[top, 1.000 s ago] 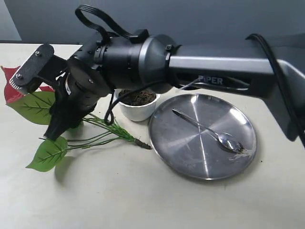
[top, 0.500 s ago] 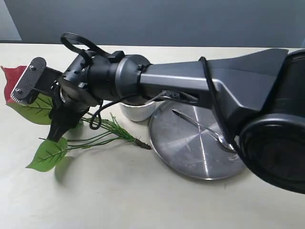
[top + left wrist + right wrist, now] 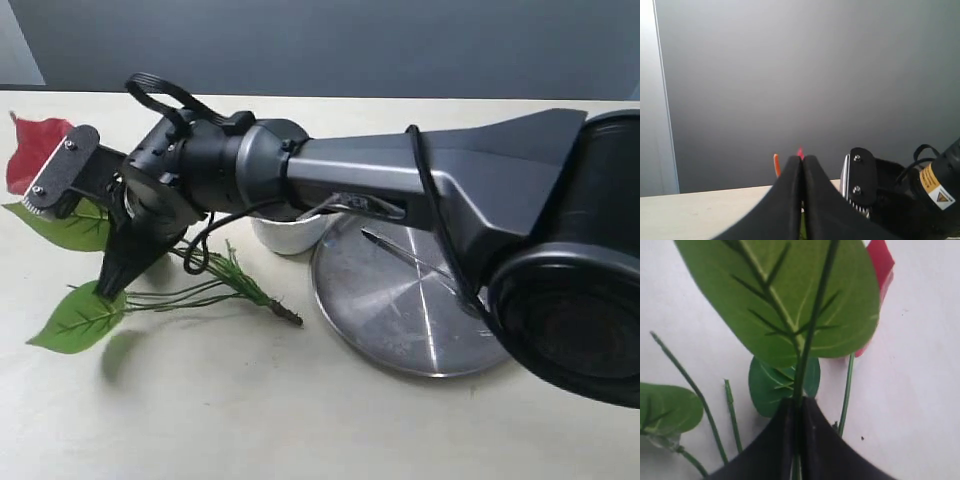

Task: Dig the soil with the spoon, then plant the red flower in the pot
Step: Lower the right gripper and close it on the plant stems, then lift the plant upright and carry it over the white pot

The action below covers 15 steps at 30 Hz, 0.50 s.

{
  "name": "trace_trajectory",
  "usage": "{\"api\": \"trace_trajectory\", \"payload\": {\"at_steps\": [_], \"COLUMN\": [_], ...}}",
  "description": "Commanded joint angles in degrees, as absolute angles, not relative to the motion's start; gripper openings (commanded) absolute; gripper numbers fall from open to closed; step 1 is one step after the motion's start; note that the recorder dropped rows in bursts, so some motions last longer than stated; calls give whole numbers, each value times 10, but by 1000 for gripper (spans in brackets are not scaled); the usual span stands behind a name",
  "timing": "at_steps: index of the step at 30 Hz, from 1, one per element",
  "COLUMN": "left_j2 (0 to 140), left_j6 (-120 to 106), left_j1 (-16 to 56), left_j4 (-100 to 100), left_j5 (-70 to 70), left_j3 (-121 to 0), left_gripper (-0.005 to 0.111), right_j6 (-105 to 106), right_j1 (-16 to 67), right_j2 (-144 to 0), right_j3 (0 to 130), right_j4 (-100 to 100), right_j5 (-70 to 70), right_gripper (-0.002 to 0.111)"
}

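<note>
On my screens I read this as the second half of the job: the spoon (image 3: 415, 258) lies on the steel plate (image 3: 400, 345) with nothing holding it, so I judge the digging finished and the planting just begun.

Nearest to me on the left, the red flower (image 3: 150, 285) sprawls on the table (image 3: 300, 420), its brown base pointing right toward the plate, a green leaf at the near left, and one red bloom up at the far left. The right gripper (image 3: 85, 235) has reached well across the middle to it. In the right wrist view the gripper (image 3: 795, 412) has its fingers pressed together on a thin green stem of the flower (image 3: 790, 305), so I take it to be pinching that stem. Whether the plant is fully off the table I cannot tell.

The plate on the right holds the spoon and, as far as the arm lets me see, little else. Behind its left edge stands the white pot (image 3: 290, 235), mostly hidden by the arm; I cannot see the soil from here.

The left gripper (image 3: 802, 172) has its fingers closed together on nothing I can make out, out of the exterior view.

Left to do: carry the base over and seat it in the pot.
</note>
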<state>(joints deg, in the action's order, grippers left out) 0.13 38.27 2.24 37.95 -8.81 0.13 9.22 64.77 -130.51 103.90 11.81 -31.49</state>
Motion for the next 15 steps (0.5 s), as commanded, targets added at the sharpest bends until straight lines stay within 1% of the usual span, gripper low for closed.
{"api": "trace_trajectory", "payload": {"at_steps": [1, 10, 15], "left_j2": [0, 0, 0], "left_j6": [384, 384, 384], "left_j1": [25, 25, 25], "left_j4": [378, 378, 378], "left_j5": [-90, -90, -90], "left_j3": [0, 0, 0], "left_gripper": [0, 0, 0], "right_j6": [90, 35, -64], "right_j1": [647, 644, 607], "right_j2": [-1273, -1209, -1185], "right_j3": [1043, 1043, 1042], "right_j4": [83, 72, 90], "right_j5": [-286, -199, -184], "right_gripper": [0, 0, 0]}}
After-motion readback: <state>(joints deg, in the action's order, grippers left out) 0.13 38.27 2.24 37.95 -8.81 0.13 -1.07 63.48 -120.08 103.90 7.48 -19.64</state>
